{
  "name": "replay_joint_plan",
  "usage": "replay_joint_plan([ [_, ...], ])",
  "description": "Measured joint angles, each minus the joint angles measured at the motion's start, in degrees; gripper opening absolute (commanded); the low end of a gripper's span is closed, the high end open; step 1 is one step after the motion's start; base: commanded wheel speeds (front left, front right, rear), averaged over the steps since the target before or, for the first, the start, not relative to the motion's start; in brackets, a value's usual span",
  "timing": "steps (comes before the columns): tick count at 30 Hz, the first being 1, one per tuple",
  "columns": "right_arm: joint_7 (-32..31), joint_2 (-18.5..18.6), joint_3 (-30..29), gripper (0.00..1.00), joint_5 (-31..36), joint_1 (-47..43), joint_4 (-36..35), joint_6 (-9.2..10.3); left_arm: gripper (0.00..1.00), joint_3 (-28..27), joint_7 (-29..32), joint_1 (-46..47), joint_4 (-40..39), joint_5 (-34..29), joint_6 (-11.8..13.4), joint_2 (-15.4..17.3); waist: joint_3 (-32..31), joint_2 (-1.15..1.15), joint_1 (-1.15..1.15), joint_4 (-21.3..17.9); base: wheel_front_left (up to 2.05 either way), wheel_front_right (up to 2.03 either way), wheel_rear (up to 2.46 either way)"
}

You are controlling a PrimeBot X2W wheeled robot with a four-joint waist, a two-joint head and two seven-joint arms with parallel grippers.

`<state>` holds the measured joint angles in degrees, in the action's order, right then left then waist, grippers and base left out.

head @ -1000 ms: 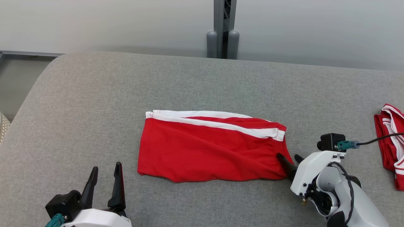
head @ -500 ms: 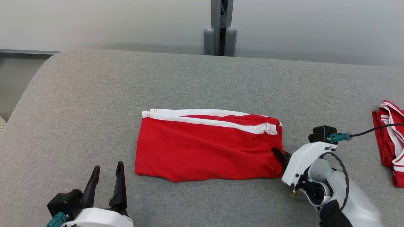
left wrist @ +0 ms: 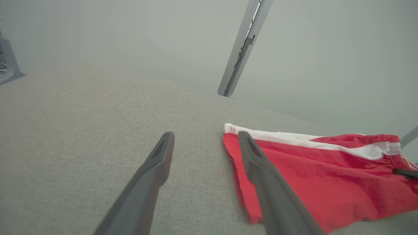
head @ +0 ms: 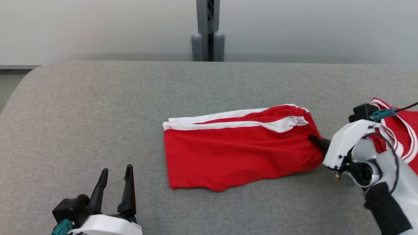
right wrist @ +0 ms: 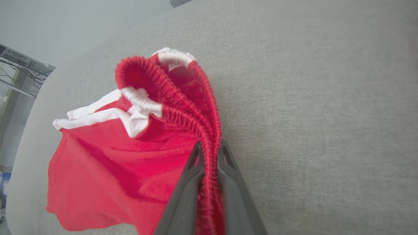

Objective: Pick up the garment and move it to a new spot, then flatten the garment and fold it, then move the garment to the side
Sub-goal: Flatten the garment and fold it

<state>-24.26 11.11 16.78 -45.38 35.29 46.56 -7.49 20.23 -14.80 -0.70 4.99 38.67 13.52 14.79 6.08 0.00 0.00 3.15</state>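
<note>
Red fabric shorts w/ white side stripes (head: 241,153) lie approx mid-way across the grey woven-cloth padded surface (head: 98,107). They are mostly flat and doubled over, stripes along the far edge. Hem end points to robot's left, elastic waistband end to its right. Right gripper (head: 316,141) is clenched on the waistband. In right wrist view its two dark fingers (right wrist: 189,182) pinch the bunched ribbed red band btwn them. That end looks lifted slightly; the rest of the shorts drape down & rest on the surface. Near edge is wrinkled, w/ the near-left corner a bit curled. Left gripper (head: 117,169) is released, jaws spread wide w/ nothing btwn, low at near-left, apart from the shorts. Second red-and-white garment (head: 403,130), folded, sits at far right of the surface, partly behind the right arm's white wrist. Grey metal post (head: 208,32) stands behind the surface's far edge.
</note>
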Motion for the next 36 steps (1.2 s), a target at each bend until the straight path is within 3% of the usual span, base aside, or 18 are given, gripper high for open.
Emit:
replay_joint_plan([
  [7, -2.5, 4.2, -2.6, 0.00, 4.4, 2.4, -0.1, 0.00, 1.00, 0.6, 0.1, 0.0, -1.0, -0.4, 0.1, -0.2, -0.3, 0.00, 0.00, -2.9, 0.00, 0.00, 0.00],
  [12, -4.0, 4.7, -5.2, 0.00, 6.0, 2.2, -1.0, 0.00, 1.00, 0.8, 0.1, 0.0, -1.3, -0.5, 0.1, -0.2, -0.6, 0.00, 0.00, -3.8, 0.00, 0.00, 0.00],
  [20, -8.1, -0.1, -6.9, 0.00, 2.8, -0.8, -7.5, 0.00, 1.00, 1.3, 0.2, 0.0, -1.6, -0.5, 0.0, 0.2, -1.2, 0.00, 0.00, -4.4, 0.00, 0.00, 0.00],
  [29, -11.5, -3.3, -3.7, 0.00, 1.1, -4.4, -20.2, 0.00, 1.00, 2.0, 0.7, 0.0, -2.1, -0.6, -0.1, 0.6, -2.1, 0.00, 0.00, -3.0, 0.00, 0.00, 0.00],
  [36, -12.1, -6.8, -1.7, 0.00, 2.6, -5.1, -22.4, 0.00, 1.00, 2.6, 0.7, 0.0, -1.7, -0.6, -0.5, 0.3, -2.5, 0.00, 0.00, -0.7, 0.00, 0.00, 0.00],
])
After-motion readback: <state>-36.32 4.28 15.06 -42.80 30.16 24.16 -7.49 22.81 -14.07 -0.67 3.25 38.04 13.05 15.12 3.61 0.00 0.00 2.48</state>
